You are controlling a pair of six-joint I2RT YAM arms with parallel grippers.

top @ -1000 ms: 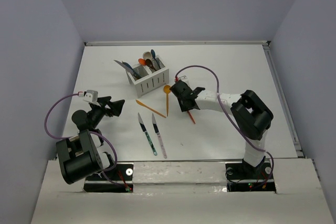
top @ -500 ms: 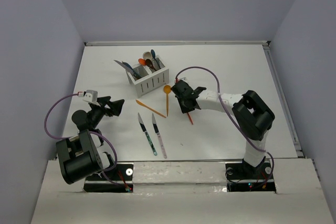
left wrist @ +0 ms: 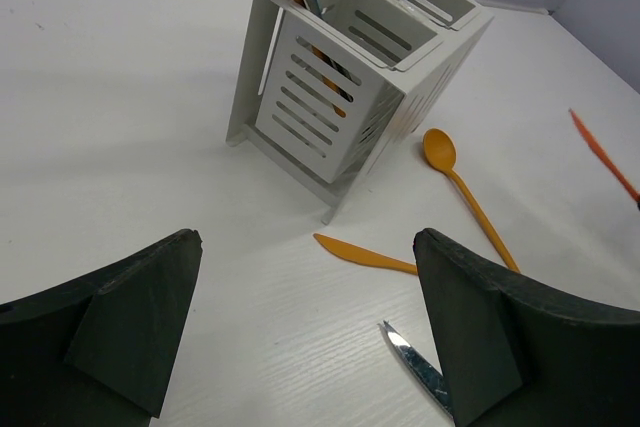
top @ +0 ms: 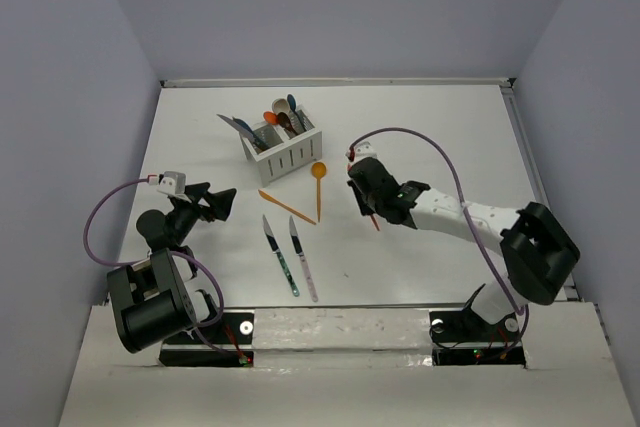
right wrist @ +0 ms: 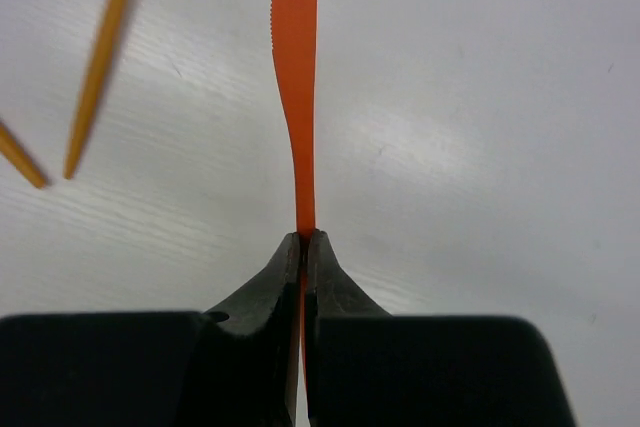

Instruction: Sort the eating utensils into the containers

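Observation:
The white perforated caddy stands at the back left with several spoons and knives upright in it; it also shows in the left wrist view. My right gripper is shut on a red-orange knife by its handle, blade pointing away, over the table right of the caddy. On the table lie an orange spoon, an orange knife and two silver-bladed knives. My left gripper is open and empty, left of them.
A raised rim runs along the table's back edge and right edge. Purple cables loop over both arms. The held knife shows at the right edge of the left wrist view.
My right arm has swung its elbow out to the right and the gripper has shifted a little right with the red-orange knife. The left arm has not moved.

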